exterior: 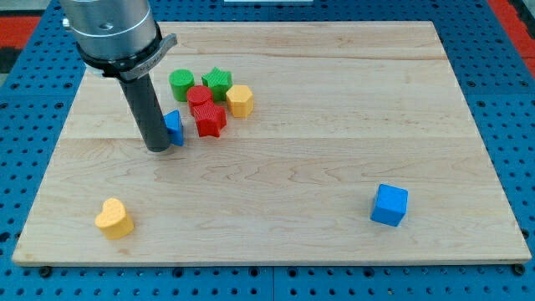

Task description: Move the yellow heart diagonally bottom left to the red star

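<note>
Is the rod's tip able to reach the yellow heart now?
Probably yes. My tip stands beside the small blue block, and bare board lies between it and the yellow heart toward the view's bottom left.

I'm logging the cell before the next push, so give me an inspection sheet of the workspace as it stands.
Surface: pale wooden board, flat, no spills seen.
Job's things: yellow heart near the view's bottom left corner; red star in the cluster near the view's top, far apart from the heart.
Clutter: red cylinder, green cylinder, green star, yellow hexagon bunched around the star; small blue block; blue cube alone at the view's lower right.
Grippers: none fitted; my tip is down beside the small blue block, on its left.
Cables: nothing seen.
Surroundings: blue perforated base around the board.
</note>
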